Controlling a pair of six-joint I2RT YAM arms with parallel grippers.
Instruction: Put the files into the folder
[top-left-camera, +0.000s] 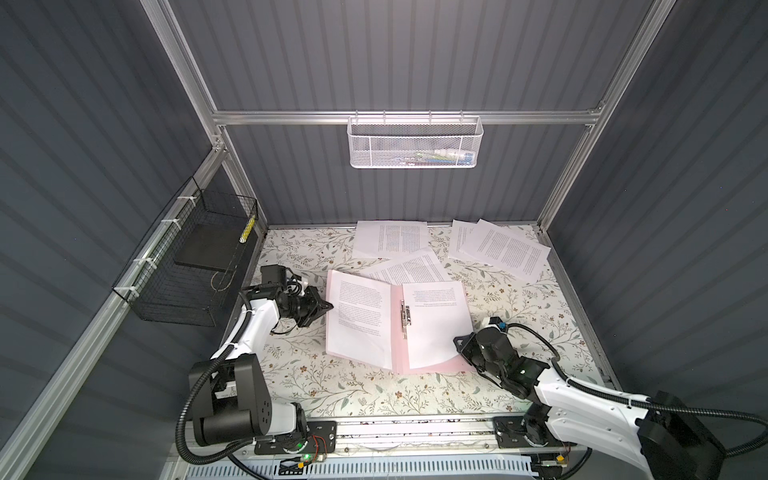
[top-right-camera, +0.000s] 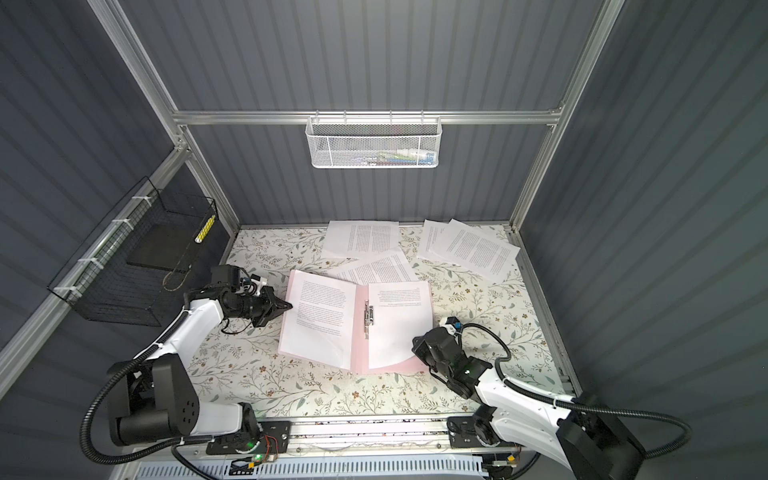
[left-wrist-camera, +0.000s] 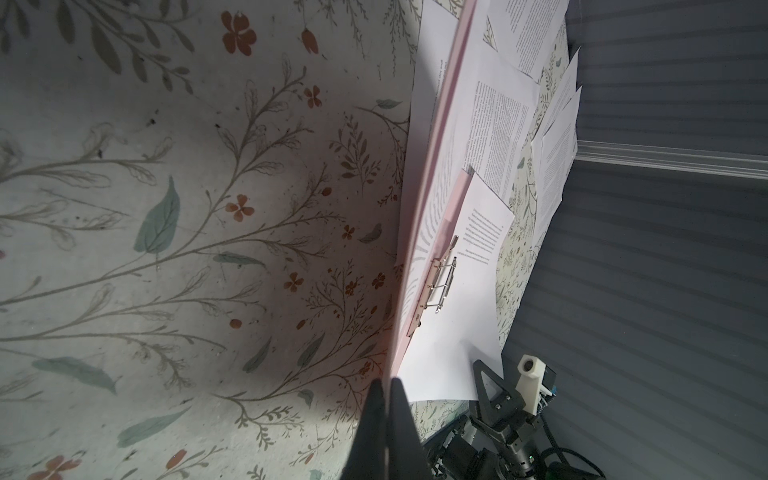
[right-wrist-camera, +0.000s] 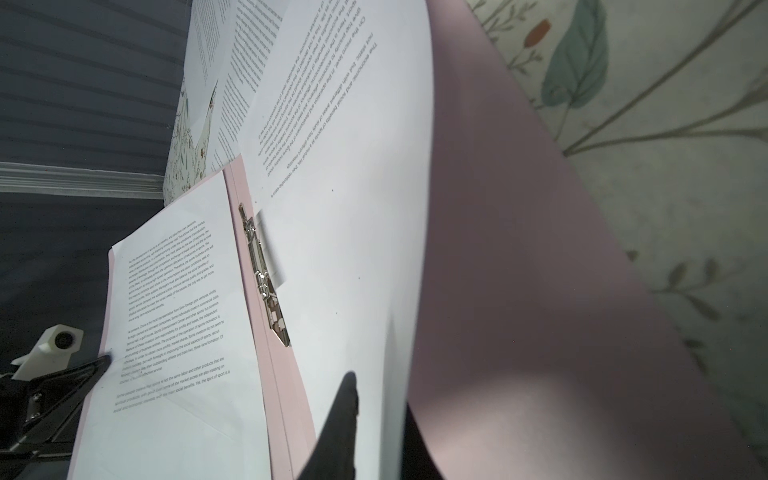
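Both top views show the folder (top-left-camera: 446, 365) open on the tabletop (top-left-camera: 291, 374), spine running front to back, one file (top-left-camera: 436, 320) on its right half. The left gripper (top-left-camera: 329, 306) is pinched shut on the left cover's outer edge; the right gripper (top-left-camera: 459, 343) sits at that file's near corner — jaws a slit apart around the curled paper, grip uncertain. The loose files (top-left-camera: 392, 241) lie beyond the folder at the tabletop's rear — most nearer the right arm, I judge.

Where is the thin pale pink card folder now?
In both top views the thin pale pink card folder lies open on the floral table, between the left pincer and the right pincer, with loose white paper sheets behind.
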